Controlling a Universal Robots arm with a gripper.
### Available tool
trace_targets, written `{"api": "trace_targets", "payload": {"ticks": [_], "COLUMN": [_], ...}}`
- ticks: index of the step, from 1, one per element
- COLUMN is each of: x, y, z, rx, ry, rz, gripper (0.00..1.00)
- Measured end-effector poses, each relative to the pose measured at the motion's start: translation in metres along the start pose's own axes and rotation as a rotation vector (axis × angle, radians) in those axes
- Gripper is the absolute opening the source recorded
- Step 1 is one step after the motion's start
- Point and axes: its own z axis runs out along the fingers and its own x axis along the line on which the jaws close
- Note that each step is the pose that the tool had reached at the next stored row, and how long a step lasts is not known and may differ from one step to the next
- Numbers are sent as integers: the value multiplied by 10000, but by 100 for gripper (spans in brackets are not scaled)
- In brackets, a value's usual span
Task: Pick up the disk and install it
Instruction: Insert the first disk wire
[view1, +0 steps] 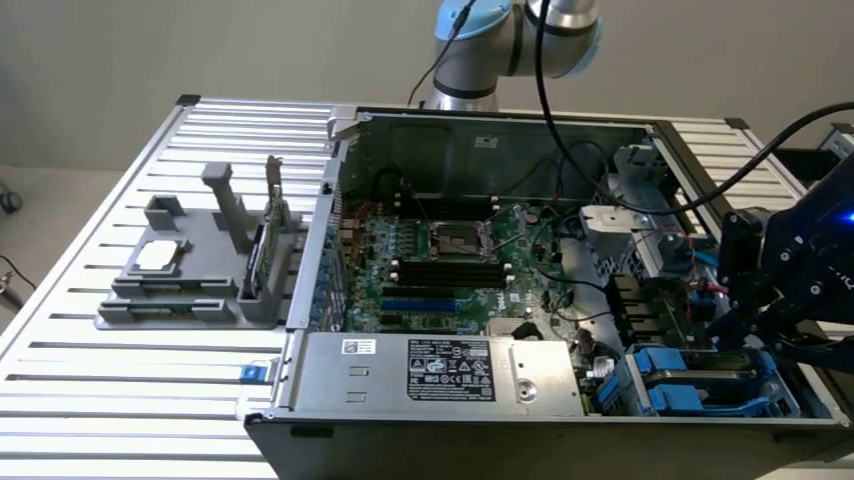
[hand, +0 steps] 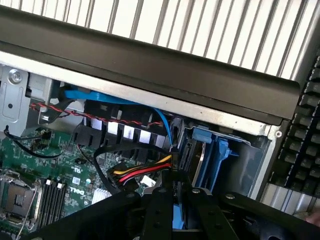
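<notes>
The black two-fingered gripper (hand: 179, 200) is closed on the blue edge of the disk (hand: 206, 155), a flat silver-grey metal drive in a bright blue plastic carrier, standing upright in the drive bay (hand: 250, 157). In the exterior view, a grey slotted fixture (view1: 187, 285) sits at nine o'clock, the green motherboard (view1: 441, 265) at centre, the silver labelled box (view1: 441, 370) at six o'clock, and the bay at four o'clock.

Flat metal disk (hand: 178, 216) wearing bright blue plastic frame; flat circuit board (hand: 55, 160) showing green; slatted metal table (view1: 120, 390) showing silver stripes.
</notes>
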Motion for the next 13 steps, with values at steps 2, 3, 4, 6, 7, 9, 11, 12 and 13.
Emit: {"api": "trace_targets", "payload": {"ticks": [2,3,4,6,7,9,11,12,13], "x": [0,-1,0,-1,-1,0,0,0,0], "y": [1,1,1,1,1,1,1,1,1], "z": [0,0,-1,0,0,0,0,0,-1], "rx": [17,29,43,78,95,129,165,181,196], "ry": [-35,-52,-68,-88,-94,-106,-130,-147,-170], "rz": [202,309,402,591,690,898,1105,1196,1284], "gripper": [16,16,16,16,16,16,16,16,16]}}
